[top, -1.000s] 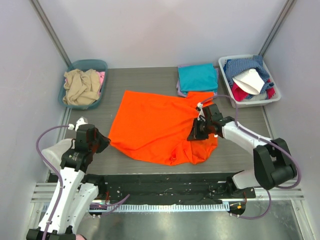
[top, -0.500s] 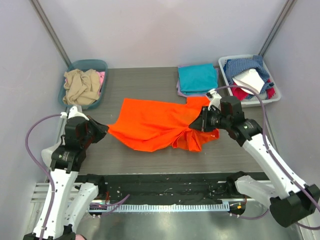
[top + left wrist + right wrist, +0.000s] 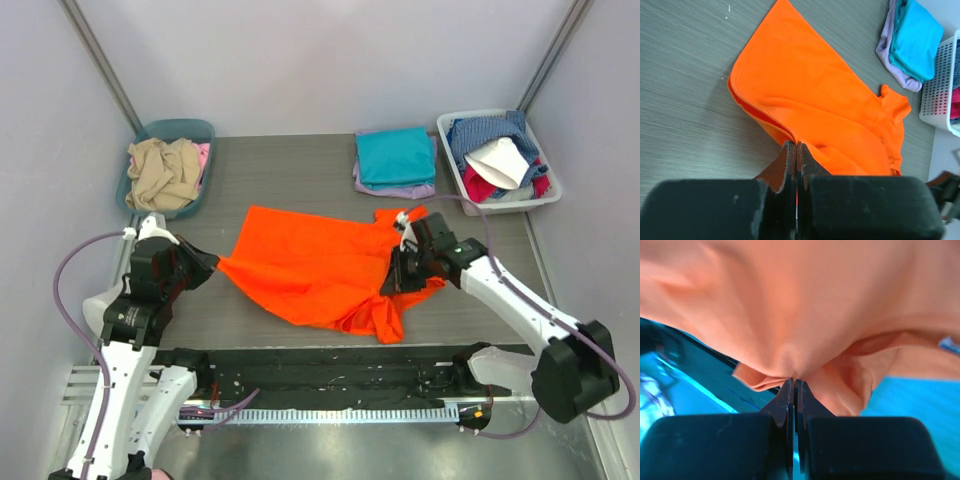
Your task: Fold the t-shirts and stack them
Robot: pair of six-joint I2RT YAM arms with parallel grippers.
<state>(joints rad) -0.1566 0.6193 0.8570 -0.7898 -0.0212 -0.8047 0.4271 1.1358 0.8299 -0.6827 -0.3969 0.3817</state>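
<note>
While both arms stay clamped on it, the orange t-shirt has gone from spread flat to gathered and part-lifted.

Left fingers are closed narrow on the doubled hem at the left of the frame, confirmed in the left wrist view. Right fingers are pinched on a fold of orange cloth right of centre, also seen in the right wrist view. A second ago the shirt lay open on the bench. Since then the right arm has swung toward the upper right and come back down, leaving a crumpled lobe hanging at lower centre. The teal t-shirt rests on the lavender t-shirt at upper right, unmoved. Judgement: this is a re-lay or shake-out, not a completed fold, so the orange shirt is not yet ready to stack.
</note>
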